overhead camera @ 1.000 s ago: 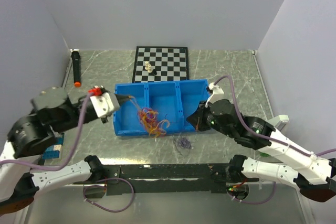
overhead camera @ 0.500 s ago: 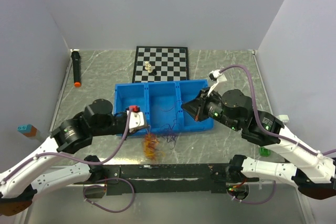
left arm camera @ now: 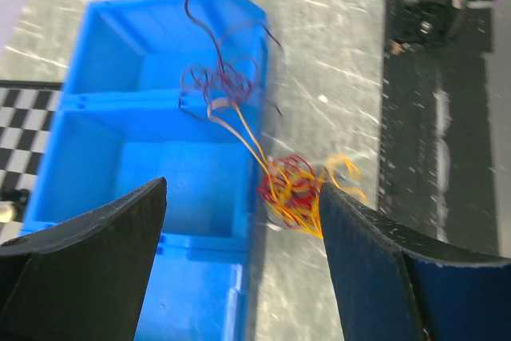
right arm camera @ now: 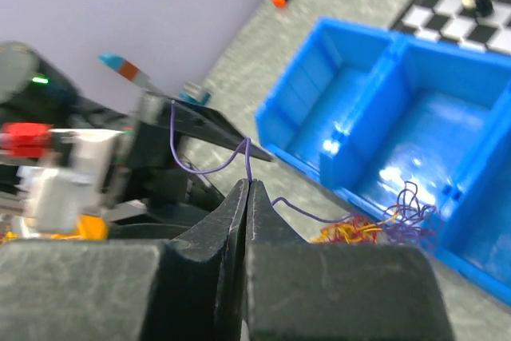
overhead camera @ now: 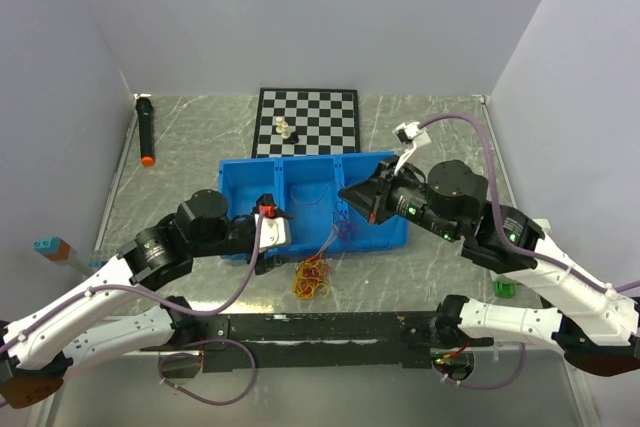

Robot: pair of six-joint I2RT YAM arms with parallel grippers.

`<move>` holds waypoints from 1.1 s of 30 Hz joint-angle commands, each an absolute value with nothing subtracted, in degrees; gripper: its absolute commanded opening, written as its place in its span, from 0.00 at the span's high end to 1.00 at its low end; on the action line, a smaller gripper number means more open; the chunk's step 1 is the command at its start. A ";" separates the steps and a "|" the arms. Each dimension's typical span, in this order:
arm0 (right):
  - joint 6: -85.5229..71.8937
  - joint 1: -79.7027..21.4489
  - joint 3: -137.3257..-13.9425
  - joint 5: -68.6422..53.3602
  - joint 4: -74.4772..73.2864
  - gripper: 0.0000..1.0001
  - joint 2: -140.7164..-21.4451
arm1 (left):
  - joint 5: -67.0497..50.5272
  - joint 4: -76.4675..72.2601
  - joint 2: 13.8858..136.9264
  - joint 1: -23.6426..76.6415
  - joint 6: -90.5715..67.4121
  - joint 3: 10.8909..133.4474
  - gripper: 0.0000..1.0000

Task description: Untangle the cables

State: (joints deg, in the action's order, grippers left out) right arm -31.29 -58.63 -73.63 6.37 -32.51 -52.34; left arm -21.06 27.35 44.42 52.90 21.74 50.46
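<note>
Left gripper (left arm camera: 239,197) first since it's nearest: jaws wide apart, nothing in them, hanging well above the table at about 8 o'clock from the blue bin (overhead camera: 240,175). Just ahead of it, on the table at roughly 6 o'clock from the bin, sits the red-and-yellow clump (overhead camera: 312,278) of the cables. My guess is it's parked out there on purpose, since there's more room to pick at it on the table than inside a compartment.

Right gripper (right arm camera: 248,188) is doing the actual work. Its jaws are pressed together on a single purple strand (right arm camera: 200,170), and it comes in from 3 o'clock, holding the strand up over the bin. From the pinch the strand drops to a little nest of purple loops (overhead camera: 345,229) draped on the bin's front wall. A couple of yellow-orange wires run from that nest down to the clump, so the colours aren't fully apart yet. Holding the purple high looks like a way to keep it taut so it slides free of the rest. I'd say something needs to pin the clump, or it'll just get dragged along.

Further back, at 12 o'clock from the bin, there's a chessboard (overhead camera: 320,112) with a couple of chess pieces (overhead camera: 284,129) on it. A black marker (overhead camera: 146,132) lies way out at 10 o'clock by the wall. Neither seems to matter for this job.
</note>
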 commanded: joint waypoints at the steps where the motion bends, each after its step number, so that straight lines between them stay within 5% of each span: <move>1: -28.83 -58.89 -78.83 3.87 -28.48 1.00 -52.03 | -17.59 18.55 45.70 52.73 22.24 50.45 0.19; 14: -28.21 -58.89 -81.91 -2.20 -24.87 1.00 -51.94 | -22.74 17.65 47.02 52.82 19.95 51.85 0.25; 21: -28.39 -58.97 -83.14 -3.86 -23.82 1.00 -52.47 | -33.48 26.89 47.37 52.73 21.88 53.35 0.53; 33: -28.92 -58.89 -84.29 -5.36 -22.41 1.00 -53.44 | -28.48 16.53 48.34 52.91 15.12 49.31 0.18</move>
